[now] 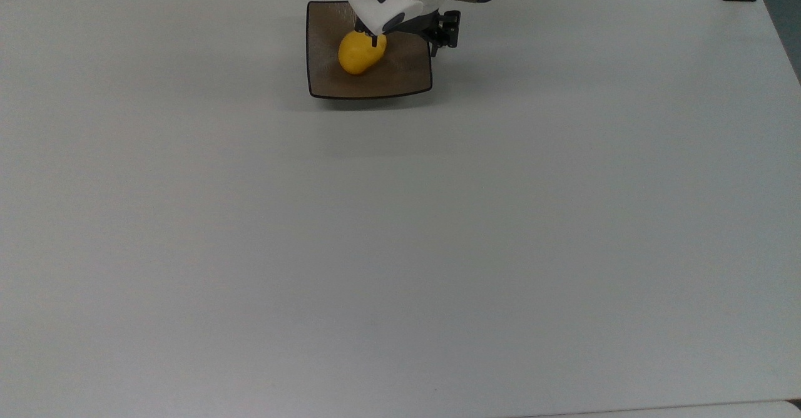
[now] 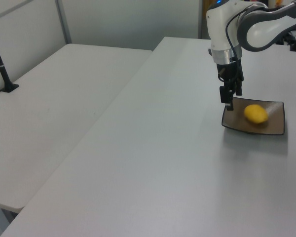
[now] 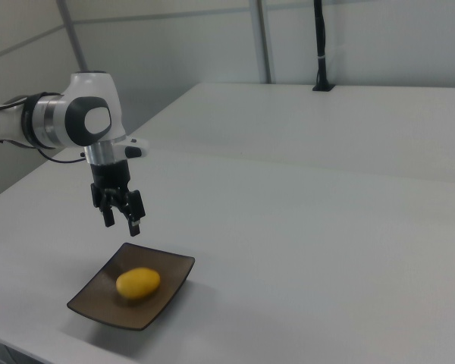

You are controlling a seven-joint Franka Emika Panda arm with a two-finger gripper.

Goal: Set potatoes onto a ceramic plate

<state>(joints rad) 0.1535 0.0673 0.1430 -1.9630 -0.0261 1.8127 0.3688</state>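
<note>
- The potato (image 3: 138, 283) is seen lying on the brown plate (image 3: 171, 277), near the plate's middle. Nothing else is touching it.
- The plate is set on the white table (image 1: 400, 230), close to the far edge in the top view, a bit toward the top view's left of the middle of that edge.
- The hand (image 3: 120, 218) is held up in the air above the plate's rim. Its two fingers are seen spread apart in the right view, and nothing is gripped between them.
- A clear gap is seen between the hand and the potato in the right view, so the potato is judged to be let go.
- The potato lies below the hand. In the left view it is toward the left view's right of the hand (image 2: 228, 99); in the right view it is down and a little toward the right view's right.
- The potato's long side is turned slantwise across the plate in the top view (image 1: 361, 53), from the plate's middle toward the far edge of the table.
- The job looks done, as the potato is resting on the plate (image 1: 325, 80).
- The next move is judged to be a lift of the hand straight up and away, so that the plate's raised edge is not bumped.
</note>
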